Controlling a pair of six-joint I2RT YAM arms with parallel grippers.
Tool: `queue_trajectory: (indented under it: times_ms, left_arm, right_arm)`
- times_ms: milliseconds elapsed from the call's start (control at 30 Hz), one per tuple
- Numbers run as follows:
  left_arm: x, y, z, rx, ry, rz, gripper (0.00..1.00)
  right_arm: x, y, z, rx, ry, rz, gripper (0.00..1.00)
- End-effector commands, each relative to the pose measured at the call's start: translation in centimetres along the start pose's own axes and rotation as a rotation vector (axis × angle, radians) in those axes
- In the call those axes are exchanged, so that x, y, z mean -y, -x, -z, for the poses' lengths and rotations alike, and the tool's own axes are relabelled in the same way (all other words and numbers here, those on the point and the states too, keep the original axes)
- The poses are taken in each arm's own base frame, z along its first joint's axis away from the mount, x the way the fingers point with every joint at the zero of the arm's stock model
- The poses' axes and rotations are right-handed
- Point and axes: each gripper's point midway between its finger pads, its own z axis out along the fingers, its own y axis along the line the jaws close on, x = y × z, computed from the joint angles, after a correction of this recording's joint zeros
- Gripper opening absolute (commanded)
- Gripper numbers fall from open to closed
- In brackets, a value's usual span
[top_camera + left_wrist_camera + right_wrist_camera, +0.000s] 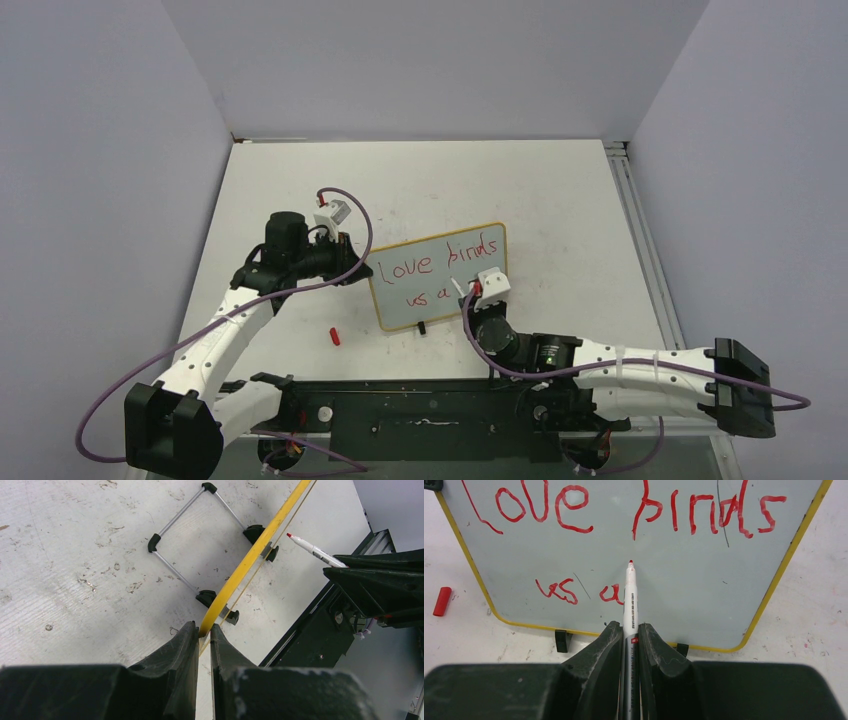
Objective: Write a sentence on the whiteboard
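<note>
The small rectangular whiteboard point(684, 595) has a smooth, glossy white face. Its thin silvery stand rods point(175, 571) look like metal and are joined by black plastic feet. The white bench point(65, 570) is matt, scuffed and stained. The white marker pen point(630, 600) has a smooth plastic barrel. The left tool point(202, 629) and right tool point(629, 630) are matt dark plastic, faintly grainy.

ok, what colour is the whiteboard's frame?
Yellow. The frame shows best in the right wrist view.
</note>
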Motion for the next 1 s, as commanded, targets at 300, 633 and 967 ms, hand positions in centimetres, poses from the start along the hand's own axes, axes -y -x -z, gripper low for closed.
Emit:
queue_trajectory:
  times_ms: [300,633,967]
  left_arm:
    - [0.3,1.2,0.2,0.033,0.003,-0.026,0.1]
    - [0.3,1.2,0.2,0.033,0.004,-0.025,0.1]
    - [0.3,1.3,0.2,0.035,0.003,-0.027,0.1]
  right_arm:
    - [-0.1,1.1,-1.0,0.027,-0.004,-0.031,0.05]
    - [-0.1,-0.8,-1.1,-0.019,-0.002,-0.046,0.05]
    - [0.0,-3.3,-0.5,-0.071,0.001,-0.068,0.05]
